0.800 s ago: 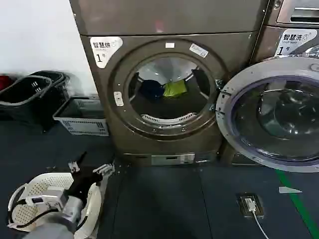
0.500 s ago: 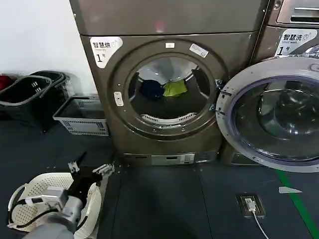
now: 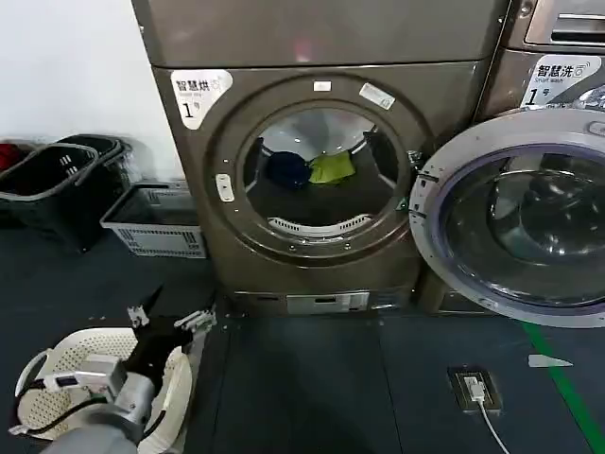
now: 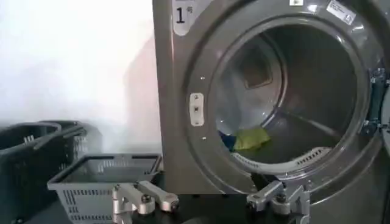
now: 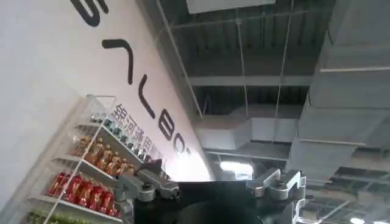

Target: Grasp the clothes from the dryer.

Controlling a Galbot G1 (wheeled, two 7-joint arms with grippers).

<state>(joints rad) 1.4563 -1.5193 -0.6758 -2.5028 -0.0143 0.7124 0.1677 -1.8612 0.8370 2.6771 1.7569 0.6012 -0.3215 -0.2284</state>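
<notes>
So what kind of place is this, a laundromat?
Probably a laundry room or laundromat mock-up: a front-loading dryer with its door open and clothes inside, a similar machine beside it, and laundry baskets on the floor.

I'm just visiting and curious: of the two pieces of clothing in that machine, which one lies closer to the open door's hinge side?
The yellow-green garment; the navy garment lies beside it, farther from the open door.

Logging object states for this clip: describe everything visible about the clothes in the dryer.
The clothes are two small, soft, crumpled fabric pieces, one dark navy and one bright yellow-green, side by side at the back of the dryer drum, resting on its floor behind the white lint grille. The door hangs open; nothing grips them.
</notes>
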